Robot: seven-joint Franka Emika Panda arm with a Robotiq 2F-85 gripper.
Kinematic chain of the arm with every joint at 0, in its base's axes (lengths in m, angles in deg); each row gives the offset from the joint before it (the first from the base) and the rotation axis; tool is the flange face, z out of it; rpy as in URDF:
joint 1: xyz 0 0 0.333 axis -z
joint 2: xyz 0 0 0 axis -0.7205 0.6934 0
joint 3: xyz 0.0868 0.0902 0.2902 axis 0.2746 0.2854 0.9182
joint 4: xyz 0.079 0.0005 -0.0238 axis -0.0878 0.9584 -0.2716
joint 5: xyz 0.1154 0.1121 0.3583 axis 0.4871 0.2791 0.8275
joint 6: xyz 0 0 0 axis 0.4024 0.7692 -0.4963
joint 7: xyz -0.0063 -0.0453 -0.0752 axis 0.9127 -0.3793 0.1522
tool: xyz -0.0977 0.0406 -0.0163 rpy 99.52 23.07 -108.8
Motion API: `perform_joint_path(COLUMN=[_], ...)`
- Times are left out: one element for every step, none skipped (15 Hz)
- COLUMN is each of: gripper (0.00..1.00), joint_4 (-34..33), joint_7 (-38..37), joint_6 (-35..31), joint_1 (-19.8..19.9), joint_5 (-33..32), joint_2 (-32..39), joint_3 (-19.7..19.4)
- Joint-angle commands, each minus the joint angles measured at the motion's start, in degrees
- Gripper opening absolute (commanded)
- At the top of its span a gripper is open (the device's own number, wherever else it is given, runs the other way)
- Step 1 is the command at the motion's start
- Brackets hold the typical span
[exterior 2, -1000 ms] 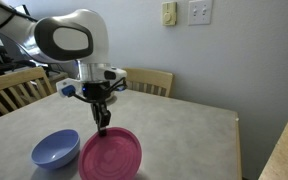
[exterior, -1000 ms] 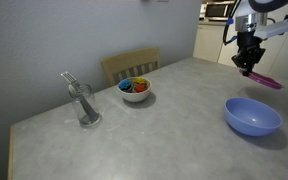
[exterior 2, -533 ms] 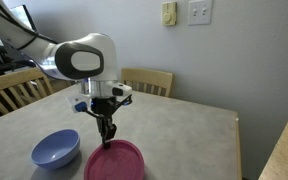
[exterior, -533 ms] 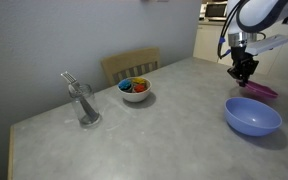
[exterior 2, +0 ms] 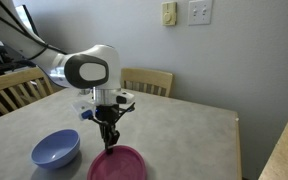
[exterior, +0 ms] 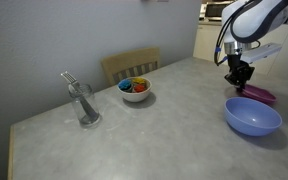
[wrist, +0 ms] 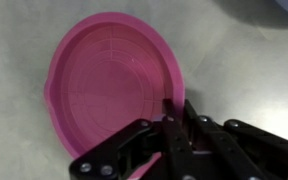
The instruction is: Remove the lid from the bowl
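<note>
In an exterior view the pincer (exterior: 241,78) reaches down to one lid (exterior: 260,96), off and just beside the one bowl (exterior: 252,117), close to the worktop (exterior: 174,135) edge. One white bowl (exterior: 135,90) and one glass (exterior: 84,106) stand well apart. In an exterior view two chairs (exterior 2: 149,80) flank the worktop. In the wrist view the pincer is closed on the lid's rim.
</note>
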Motion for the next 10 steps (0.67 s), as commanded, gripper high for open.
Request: perform_joint_path(gripper=[0.07,0.22,0.35,0.4,0.46,0.54,0.6,0.68,0.74,0.82], joint_4=[-0.95,-0.86,-0.54,-0.35,0.09,0.48,0.9,1.41,2.17,2.71], joint_7=[5.18,6.69,8.38,9.85,11.23,12.55,13.37,14.28,14.96,15.6], joint_6=[-1.5,-1.75,-1.95,-2.31,-2.69,-2.98,-2.94,-2.45,-1.51,-0.83], joint_1=[1.54,2.0,2.49,2.83,3.18,3.52,3.65,3.85,3.93,4.0], joint_5=[3.32,4.78,6.53,8.09,9.62,11.0,11.98,12.81,13.37,13.83], joint_2=[1.24,1.17,0.77,0.56,0.05,-0.4,-1.03,-1.86,-3.26,-4.25], joint_3=[1.29,1.77,2.3,2.68,3.07,3.41,3.47,3.57,3.56,3.55])
